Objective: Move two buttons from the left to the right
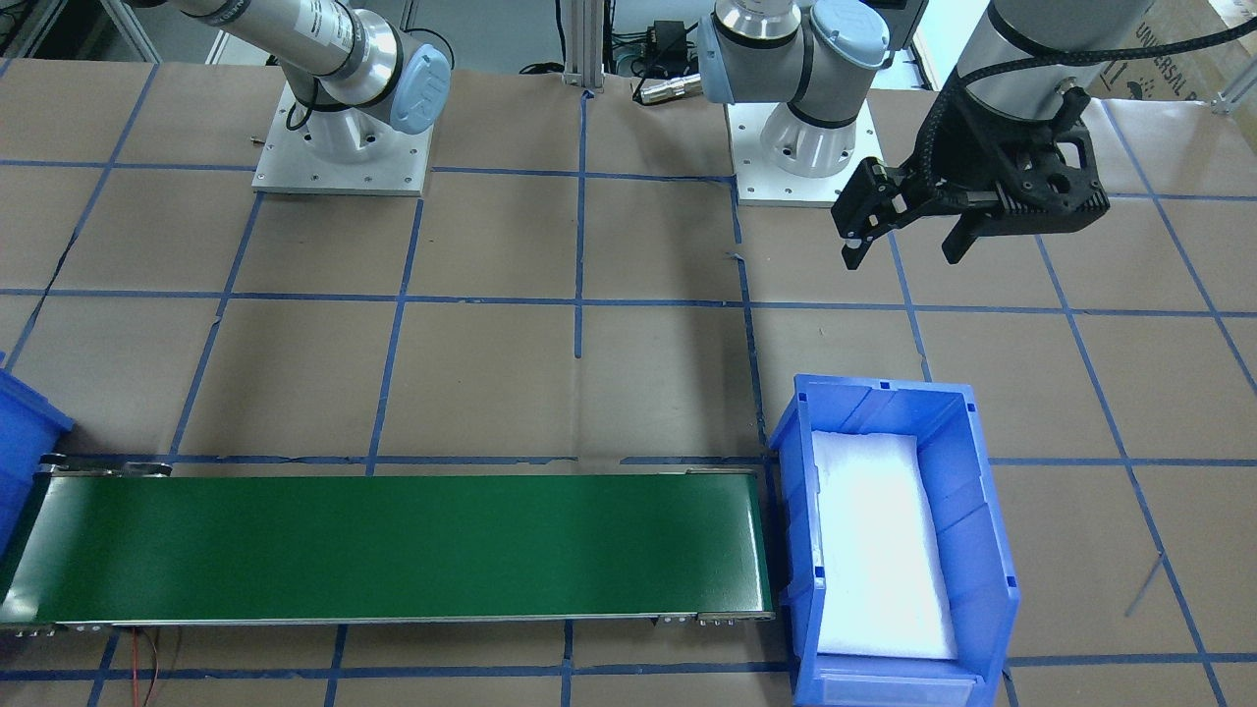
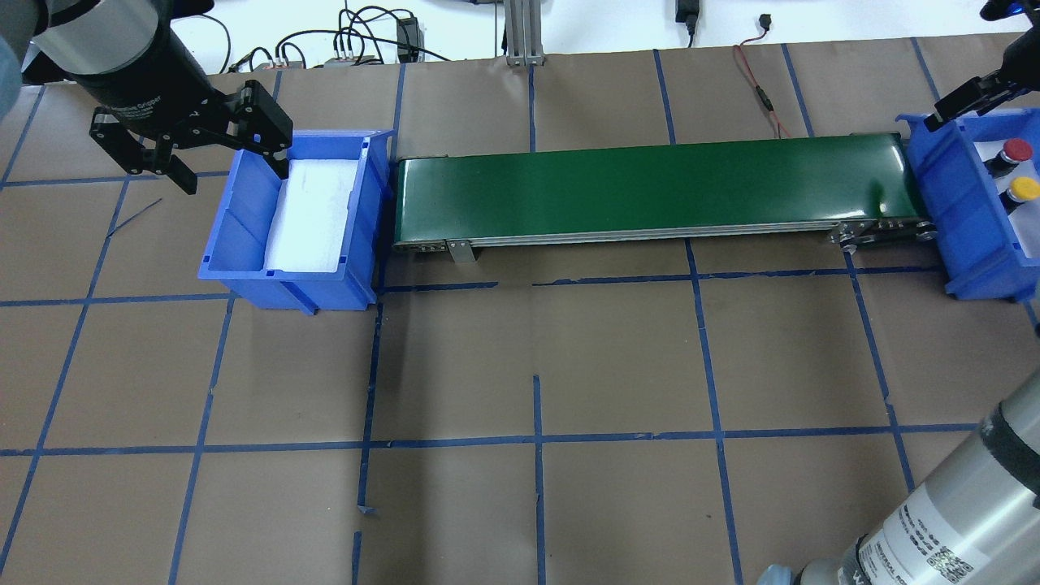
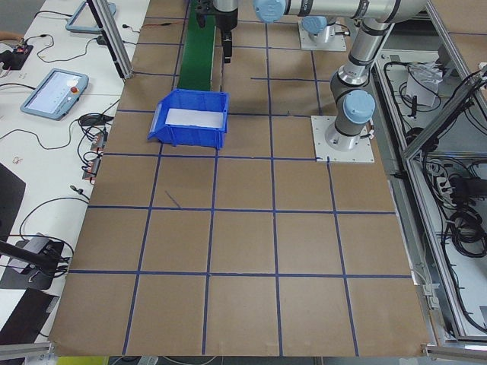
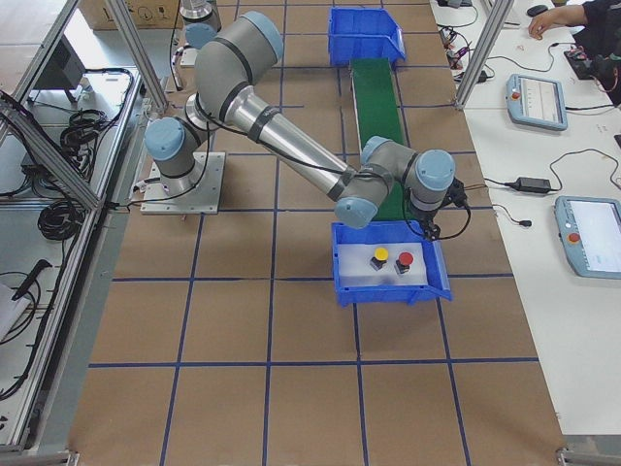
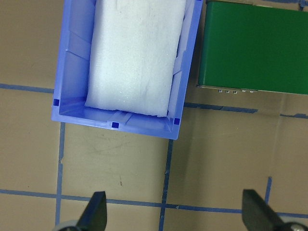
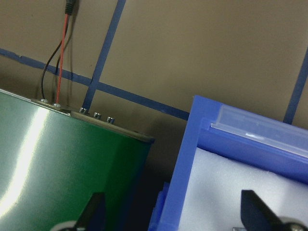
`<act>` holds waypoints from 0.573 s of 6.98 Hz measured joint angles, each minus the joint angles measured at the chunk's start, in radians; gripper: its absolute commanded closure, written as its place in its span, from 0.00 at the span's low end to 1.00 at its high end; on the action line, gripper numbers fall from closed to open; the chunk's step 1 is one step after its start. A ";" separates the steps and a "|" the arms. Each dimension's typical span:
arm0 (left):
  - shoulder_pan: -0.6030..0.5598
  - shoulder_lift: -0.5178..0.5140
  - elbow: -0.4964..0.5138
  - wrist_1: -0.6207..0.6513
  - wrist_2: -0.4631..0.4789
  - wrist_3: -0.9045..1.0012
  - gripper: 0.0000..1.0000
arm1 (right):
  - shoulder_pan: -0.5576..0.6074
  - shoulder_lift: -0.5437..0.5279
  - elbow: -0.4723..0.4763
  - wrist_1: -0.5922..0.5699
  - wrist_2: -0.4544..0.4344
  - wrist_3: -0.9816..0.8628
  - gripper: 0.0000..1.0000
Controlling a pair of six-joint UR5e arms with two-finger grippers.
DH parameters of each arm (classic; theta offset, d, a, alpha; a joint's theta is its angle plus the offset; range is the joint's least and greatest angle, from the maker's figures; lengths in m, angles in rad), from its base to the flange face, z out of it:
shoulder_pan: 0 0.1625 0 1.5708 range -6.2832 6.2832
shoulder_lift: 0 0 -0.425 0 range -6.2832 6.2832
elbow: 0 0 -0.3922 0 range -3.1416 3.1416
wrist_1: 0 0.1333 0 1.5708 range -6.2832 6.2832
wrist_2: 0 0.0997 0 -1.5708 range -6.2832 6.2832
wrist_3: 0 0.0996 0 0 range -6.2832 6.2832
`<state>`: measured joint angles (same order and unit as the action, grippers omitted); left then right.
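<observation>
The red button (image 2: pixel 1014 150) and the yellow button (image 2: pixel 1024 189) stand on white foam in the blue bin (image 2: pixel 967 236) at the belt's right end. They also show in the exterior right view, yellow (image 4: pixel 380 256) and red (image 4: pixel 405 260). My right gripper (image 6: pixel 173 216) is open and empty. It hovers over that bin's wall next to the belt and also shows in the overhead view (image 2: pixel 967 97). My left gripper (image 1: pixel 903 253) is open and empty. It hangs above the table beside the other blue bin (image 2: pixel 244 276), which holds only white foam (image 5: pixel 134 53).
A green conveyor belt (image 2: pixel 650 183) runs between the two bins. A red and black wire (image 6: pixel 60 62) lies on the table behind the belt's right end. The table is brown paper with a grid of blue tape.
</observation>
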<state>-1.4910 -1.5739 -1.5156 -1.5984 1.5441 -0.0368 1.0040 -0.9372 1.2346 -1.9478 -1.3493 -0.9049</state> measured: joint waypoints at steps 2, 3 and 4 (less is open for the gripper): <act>0.000 0.000 0.000 0.000 0.001 0.000 0.00 | 0.011 -0.039 -0.001 0.005 -0.016 0.007 0.00; 0.000 0.000 0.000 0.000 0.001 0.000 0.00 | 0.029 -0.079 0.001 0.019 -0.049 0.028 0.00; 0.000 0.000 0.000 0.000 0.001 0.000 0.00 | 0.058 -0.133 0.005 0.058 -0.101 0.071 0.00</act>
<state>-1.4910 -1.5737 -1.5155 -1.5984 1.5447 -0.0368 1.0618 -1.0707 1.2395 -1.8898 -1.4506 -0.8343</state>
